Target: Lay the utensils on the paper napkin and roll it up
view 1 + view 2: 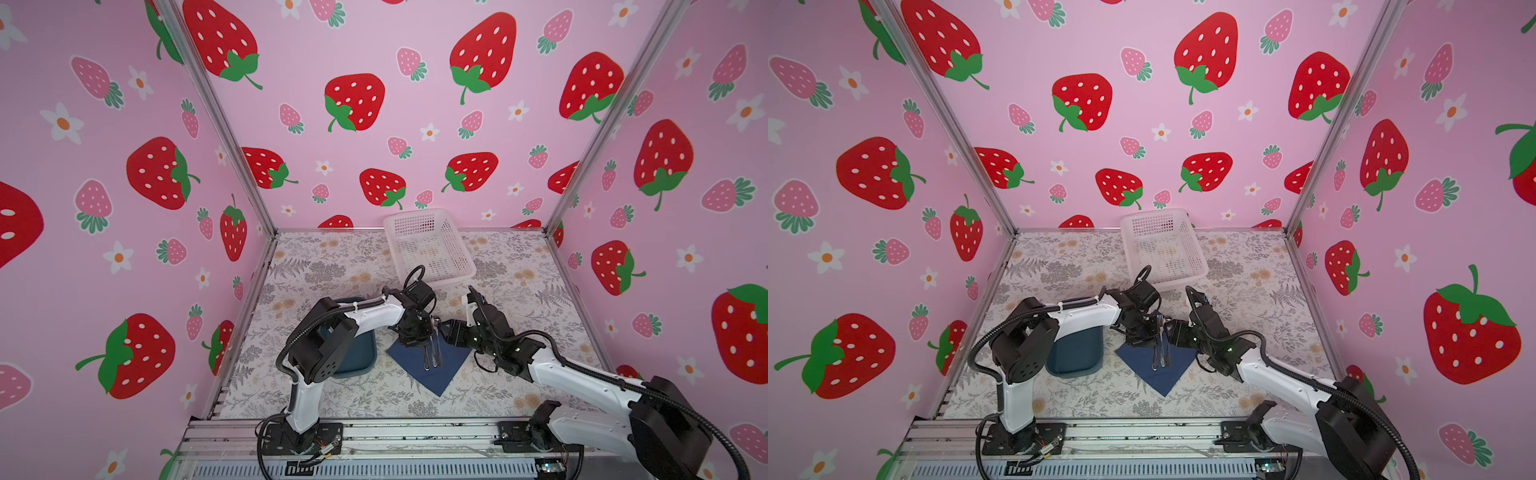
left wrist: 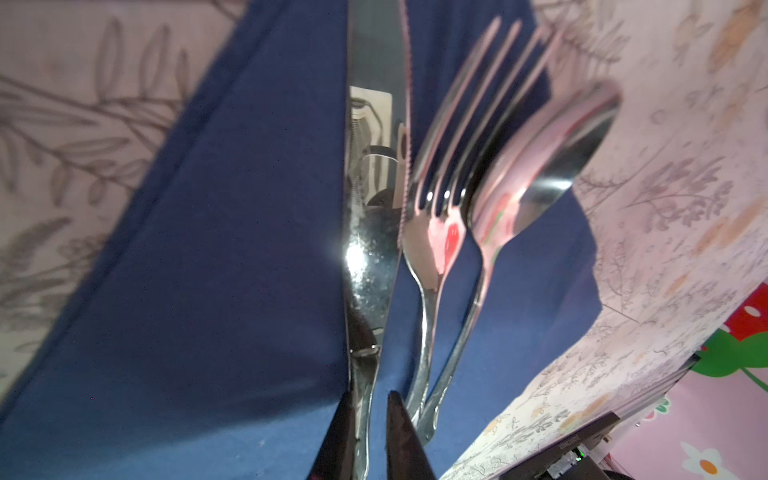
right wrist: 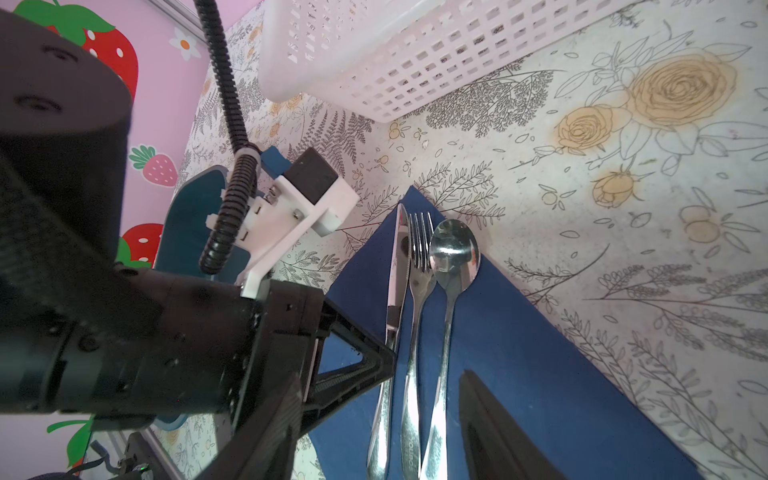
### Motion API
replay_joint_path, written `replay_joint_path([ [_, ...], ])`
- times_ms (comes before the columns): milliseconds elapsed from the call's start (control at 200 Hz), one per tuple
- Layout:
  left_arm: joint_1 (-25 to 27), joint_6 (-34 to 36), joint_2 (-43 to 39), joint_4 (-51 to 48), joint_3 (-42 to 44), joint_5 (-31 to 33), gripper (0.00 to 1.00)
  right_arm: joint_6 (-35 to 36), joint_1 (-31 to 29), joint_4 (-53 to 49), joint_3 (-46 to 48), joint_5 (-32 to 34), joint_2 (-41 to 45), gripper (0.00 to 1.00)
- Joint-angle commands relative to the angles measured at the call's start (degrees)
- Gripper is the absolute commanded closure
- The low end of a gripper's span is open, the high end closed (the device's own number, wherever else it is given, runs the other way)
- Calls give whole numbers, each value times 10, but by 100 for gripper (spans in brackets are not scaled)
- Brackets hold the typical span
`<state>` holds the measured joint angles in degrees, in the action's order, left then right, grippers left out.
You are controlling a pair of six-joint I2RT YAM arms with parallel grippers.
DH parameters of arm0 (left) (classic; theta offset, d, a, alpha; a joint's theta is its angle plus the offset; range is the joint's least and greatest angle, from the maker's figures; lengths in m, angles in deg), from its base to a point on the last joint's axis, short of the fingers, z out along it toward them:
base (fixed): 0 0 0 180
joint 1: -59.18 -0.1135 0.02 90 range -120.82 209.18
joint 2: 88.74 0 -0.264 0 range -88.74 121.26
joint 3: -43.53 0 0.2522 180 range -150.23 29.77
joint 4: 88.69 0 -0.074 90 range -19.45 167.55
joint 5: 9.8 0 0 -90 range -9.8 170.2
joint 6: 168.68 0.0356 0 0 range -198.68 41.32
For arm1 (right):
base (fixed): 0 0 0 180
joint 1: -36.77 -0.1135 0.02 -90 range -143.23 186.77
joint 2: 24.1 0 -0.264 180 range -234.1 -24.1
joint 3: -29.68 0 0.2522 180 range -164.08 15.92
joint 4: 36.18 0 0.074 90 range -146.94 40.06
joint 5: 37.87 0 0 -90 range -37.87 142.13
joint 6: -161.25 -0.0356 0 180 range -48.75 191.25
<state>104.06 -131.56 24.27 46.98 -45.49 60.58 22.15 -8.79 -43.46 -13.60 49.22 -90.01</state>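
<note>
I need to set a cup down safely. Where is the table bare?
Bare: the far left corner, between left wall and white basket; the right side, between basket and right wall. Crowded: the middle, left gripper and right gripper over napkin and utensils, teal tray alongside.

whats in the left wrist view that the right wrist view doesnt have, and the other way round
Only the left wrist view: the knife blade's serrated edge close up, and both fingertips of the left gripper flanking the knife handle.
Only the right wrist view: the white basket, part of the teal tray, and the right gripper, open.
Both: knife, fork and spoon side by side on the navy napkin, on the floral table.
</note>
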Motion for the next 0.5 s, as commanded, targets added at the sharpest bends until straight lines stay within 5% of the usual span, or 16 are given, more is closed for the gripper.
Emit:
replay_joint_path([
  [0, -1, -12, -9, -7, -1, 1, 83, -8, 3, 2, 1, -1, 4, 38],
  [495, -2, -4, -132, -5, 54, 83, 73, -23, 5, -15, 21, 47, 84, 33],
])
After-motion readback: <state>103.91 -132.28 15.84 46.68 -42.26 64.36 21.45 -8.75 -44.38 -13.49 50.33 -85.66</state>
